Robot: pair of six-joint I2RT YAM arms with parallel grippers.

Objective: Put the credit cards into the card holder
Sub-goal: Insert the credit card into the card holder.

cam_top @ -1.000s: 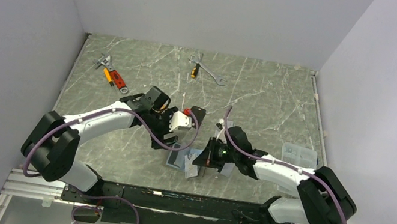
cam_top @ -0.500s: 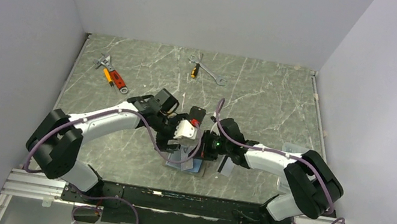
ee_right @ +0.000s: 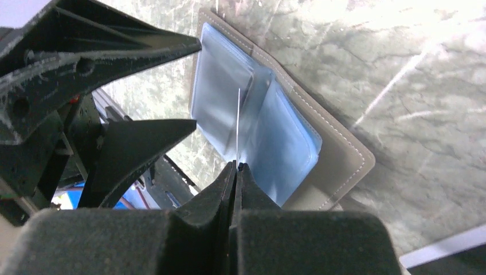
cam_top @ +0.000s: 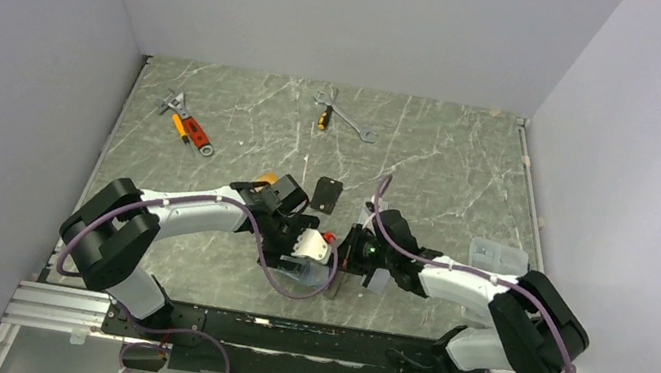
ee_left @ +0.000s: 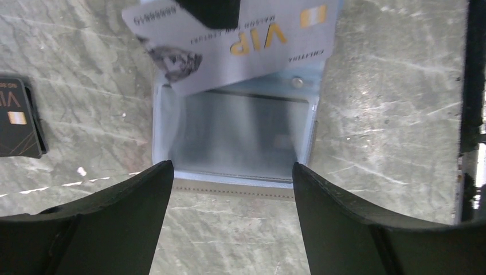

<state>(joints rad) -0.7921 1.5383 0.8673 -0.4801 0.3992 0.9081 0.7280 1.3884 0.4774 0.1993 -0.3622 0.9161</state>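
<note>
The card holder (ee_left: 235, 137) lies open on the table, light blue-grey inside with a taupe rim (ee_right: 338, 154). My right gripper (ee_right: 236, 167) is shut on the silver-grey VIP card (ee_left: 229, 40), seen edge-on in the right wrist view (ee_right: 238, 123). The card hangs tilted over the holder, its far edge at a pocket. My left gripper (ee_left: 232, 169) is open and empty, with the jaws either side of the holder's near edge. A black card (ee_left: 17, 117) lies on the table beside the holder (cam_top: 328, 194). An orange card (cam_top: 265, 177) shows behind the left arm. In the top view the holder is mostly hidden under both grippers.
A clear plastic box (cam_top: 488, 253) stands at the right. A wrench (cam_top: 346, 116) lies at the back middle. Orange-handled tools (cam_top: 186, 127) lie at the back left. The two grippers (cam_top: 331, 250) are very close together near the front edge.
My left gripper has moved toward the near edge, down over the holder. My right gripper has stayed by the holder with the card. The orange card has come into sight behind the left arm.
</note>
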